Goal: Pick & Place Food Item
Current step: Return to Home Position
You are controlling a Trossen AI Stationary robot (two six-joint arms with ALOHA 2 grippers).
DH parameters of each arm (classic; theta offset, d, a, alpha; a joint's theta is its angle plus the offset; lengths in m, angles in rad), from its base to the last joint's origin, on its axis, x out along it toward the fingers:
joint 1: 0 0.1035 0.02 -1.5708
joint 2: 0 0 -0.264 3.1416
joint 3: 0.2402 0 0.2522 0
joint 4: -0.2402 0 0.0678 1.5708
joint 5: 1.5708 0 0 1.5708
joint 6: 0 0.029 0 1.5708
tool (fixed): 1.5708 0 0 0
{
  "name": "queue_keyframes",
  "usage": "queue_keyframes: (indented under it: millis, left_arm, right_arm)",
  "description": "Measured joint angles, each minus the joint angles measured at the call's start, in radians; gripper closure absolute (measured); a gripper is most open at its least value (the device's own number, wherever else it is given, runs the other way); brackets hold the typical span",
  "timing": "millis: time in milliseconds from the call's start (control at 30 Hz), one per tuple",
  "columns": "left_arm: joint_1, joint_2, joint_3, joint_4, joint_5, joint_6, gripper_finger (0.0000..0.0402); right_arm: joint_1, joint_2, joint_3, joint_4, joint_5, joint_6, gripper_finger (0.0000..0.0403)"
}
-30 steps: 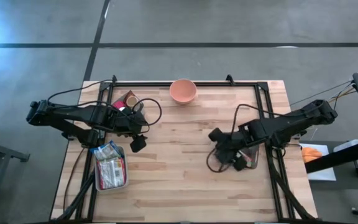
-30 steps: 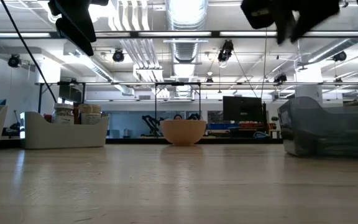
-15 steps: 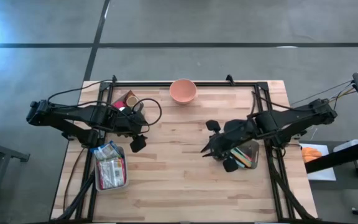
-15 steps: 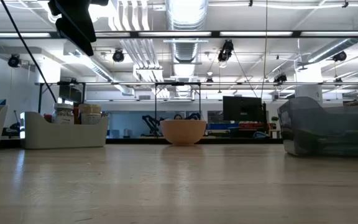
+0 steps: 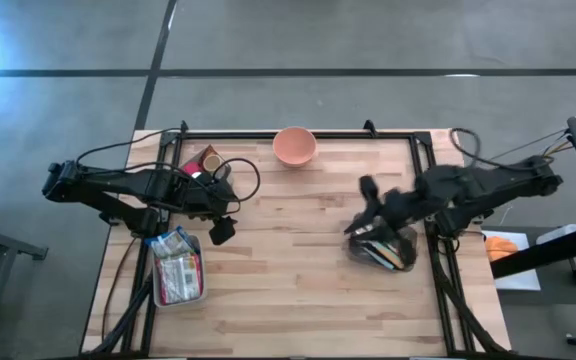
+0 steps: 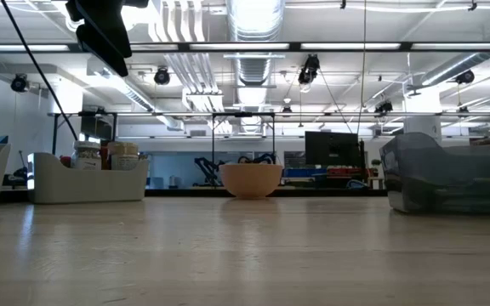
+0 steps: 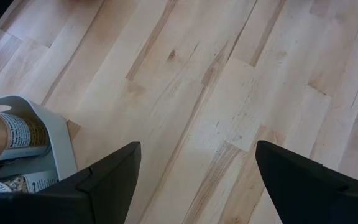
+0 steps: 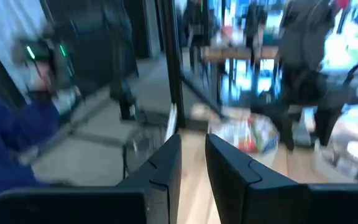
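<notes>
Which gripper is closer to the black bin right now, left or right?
Right. The right gripper sits just beside the black bin in the high view, on the bowl side. The left gripper is well across the table, next to the gray bin.

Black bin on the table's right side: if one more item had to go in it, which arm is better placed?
Right. The right gripper hangs close by the black bin, while the left gripper, open, is across the table beside the gray bin holding packets.
</notes>
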Motion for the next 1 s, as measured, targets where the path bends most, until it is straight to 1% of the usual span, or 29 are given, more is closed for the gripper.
queue_keyframes:
  millis: [133, 300, 333, 400, 433, 533, 600, 667, 733, 800, 900, 1000]
  left_arm:
    - [0.000, 0.000, 0.000, 0.000, 0.000, 0.000, 0.0078]
    - [0.000, 0.000, 0.000, 0.001, -0.001, 0.000, 0.0078]
    - [0.000, 0.000, 0.000, 0.012, -0.020, -0.002, 0.0078]
    - [0.001, 0.000, -0.001, 0.071, -0.130, 0.004, 0.0078]
    - [0.001, 0.000, -0.001, 0.083, -0.165, 0.027, 0.0078]
    - [-0.005, -0.004, -0.011, 0.110, -0.155, 0.074, 0.0078]
    - [-0.017, -0.035, -0.056, 0.178, -0.187, 0.072, 0.0078]
    - [-0.018, -0.105, -0.128, 0.282, -0.218, 0.081, 0.0078]
    - [-0.014, -0.204, -0.221, 0.359, -0.220, 0.079, 0.0078]
    - [-0.015, -0.317, -0.321, 0.435, -0.200, 0.079, 0.0078]
    - [-0.016, -0.495, -0.457, 0.555, -0.139, 0.081, 0.0078]
    - [-0.014, -0.631, -0.573, 0.625, -0.130, 0.090, 0.0078]
  right_arm:
    - [0.000, -0.131, -0.148, 0.181, 0.009, 0.046, 0.0330]
    - [-0.002, -0.237, -0.363, 0.417, 0.026, 0.091, 0.0330]
    - [-0.002, -0.255, -0.397, 0.450, 0.042, 0.105, 0.0330]
    - [-0.003, -0.290, -0.463, 0.498, 0.067, 0.119, 0.0330]
    - [-0.004, -0.304, -0.493, 0.522, 0.069, 0.123, 0.0330]
    - [-0.003, -0.335, -0.571, 0.573, 0.067, 0.143, 0.0330]
    - [-0.003, -0.357, -0.609, 0.602, 0.066, 0.150, 0.0330]
    - [-0.003, -0.385, -0.645, 0.613, 0.066, 0.143, 0.0330]
    - [-0.003, -0.407, -0.674, 0.618, 0.066, 0.139, 0.0330]
    - [-0.002, -0.423, -0.703, 0.616, 0.065, 0.142, 0.0330]
    - [-0.003, -0.443, -0.740, 0.618, 0.065, 0.144, 0.0330]
    - [-0.003, -0.448, -0.780, 0.649, 0.065, 0.132, 0.0330]
